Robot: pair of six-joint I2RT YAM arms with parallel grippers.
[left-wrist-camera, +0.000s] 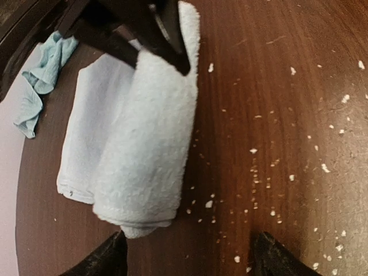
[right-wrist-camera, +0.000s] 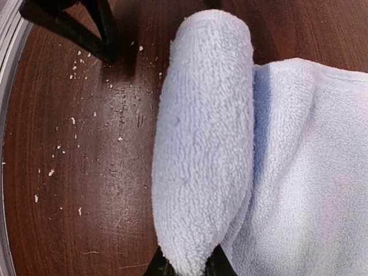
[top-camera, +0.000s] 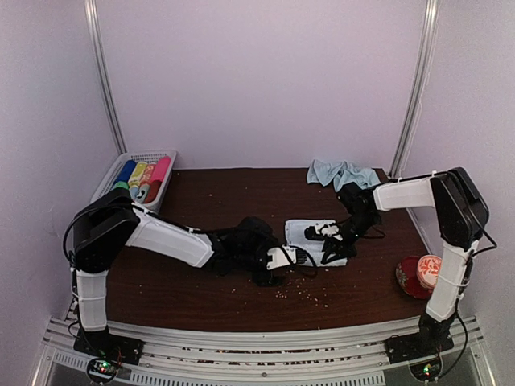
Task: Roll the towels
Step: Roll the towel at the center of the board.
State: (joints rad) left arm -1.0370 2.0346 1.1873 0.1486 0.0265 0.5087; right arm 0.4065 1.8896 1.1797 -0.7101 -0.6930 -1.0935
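Far left, rear: a white basket point(top-camera: 153, 155) stands at the back corner of the table point(top-camera: 201, 201), holding coloured rolls point(top-camera: 143, 178) side by side.

Left arm: it reaches low across the table toward the centre. The left gripper point(left-wrist-camera: 190, 256) is released, its jaws standing wide apart with only bare wood between them. It holds nothing. Its fingertips point(left-wrist-camera: 109, 259) sit just short of the near end of the roll, apart from it.

Centre: the half-rolled towel point(left-wrist-camera: 149, 155) lies on the table. One part is wound into a thick roll, which rests on top of and against the remaining flat layer. The flat portion spreads out to one side of the roll. The fabric is pale blue and plain. Crumbs point(left-wrist-camera: 253, 150) are scattered over the wood on the roll's open side, thickest near the left gripper.

Right arm: it comes in from the right side, bent at the elbow. The right gripper point(right-wrist-camera: 187, 267) is clenched on one end of the roll, a finger point(right-wrist-camera: 158, 267) pressed to each side of the cloth.

Right, rear: the crumpled towel point(top-camera: 342, 173) lies in a loose heap near the back edge, well apart from the roll and untouched.

Far right, front: a red dish point(top-camera: 409, 277) sits beside the right arm's upright link. A round white item with pinkish markings sits in it.
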